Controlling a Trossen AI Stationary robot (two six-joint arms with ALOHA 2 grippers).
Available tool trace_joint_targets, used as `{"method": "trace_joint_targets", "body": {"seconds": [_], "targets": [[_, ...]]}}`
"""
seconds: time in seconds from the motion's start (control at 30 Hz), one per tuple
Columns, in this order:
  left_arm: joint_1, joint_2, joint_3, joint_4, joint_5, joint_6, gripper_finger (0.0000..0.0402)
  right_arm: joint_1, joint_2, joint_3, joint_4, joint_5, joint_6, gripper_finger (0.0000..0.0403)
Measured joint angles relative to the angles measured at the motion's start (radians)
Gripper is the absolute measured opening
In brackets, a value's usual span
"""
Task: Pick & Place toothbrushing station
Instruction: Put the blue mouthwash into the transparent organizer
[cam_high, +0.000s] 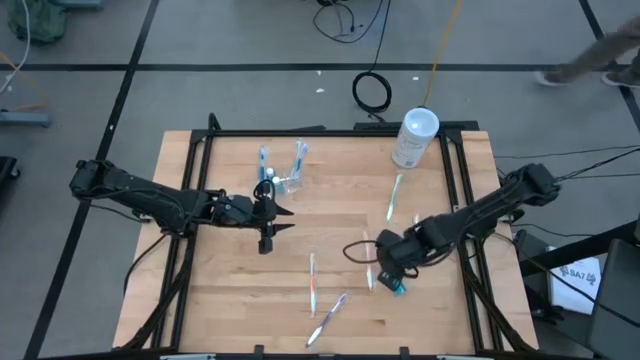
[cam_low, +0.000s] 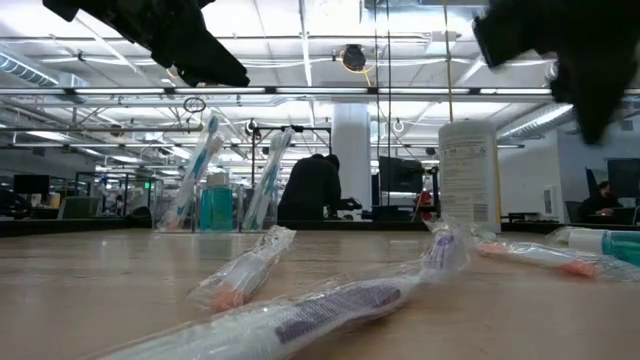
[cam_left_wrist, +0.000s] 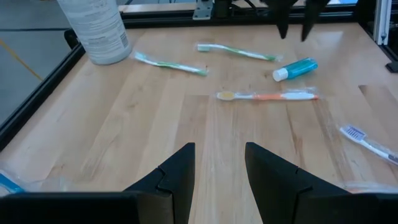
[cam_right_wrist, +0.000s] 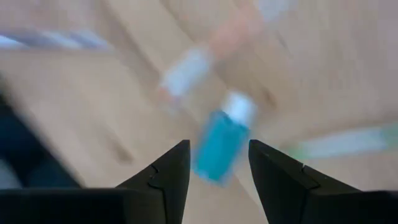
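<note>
The wooden table (cam_high: 230, 300) carries a white canister (cam_high: 414, 138) at its far edge. The left gripper (cam_high: 280, 218) hangs parted and empty, just beside the clear cup (cam_high: 291, 181) holding toothbrushes. The right gripper (cam_high: 392, 283) hovers spread over a small teal tube (cam_right_wrist: 219, 144) — not grasping it — among scattered wrapped toothbrushes (cam_high: 313, 281)
</note>
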Motion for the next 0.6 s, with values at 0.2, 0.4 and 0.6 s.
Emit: {"method": "trace_joint_targets", "body": {"seconds": [0.2,0.4,0.6], "targets": [[0.000,0.000,0.000,-0.011,0.000,-0.003,0.0147,0.000,0.072,-0.099,0.076,-0.090,0.049,0.0155],[0.000,0.000,0.000,-0.012,0.000,-0.023,0.0147,-0.022,0.062,-0.111,0.145,-0.068,0.007,0.0155],[0.000,0.000,0.000,-0.011,0.000,-0.029,0.0147,-0.050,0.068,-0.144,0.223,0.018,-0.026,0.0155]]}}
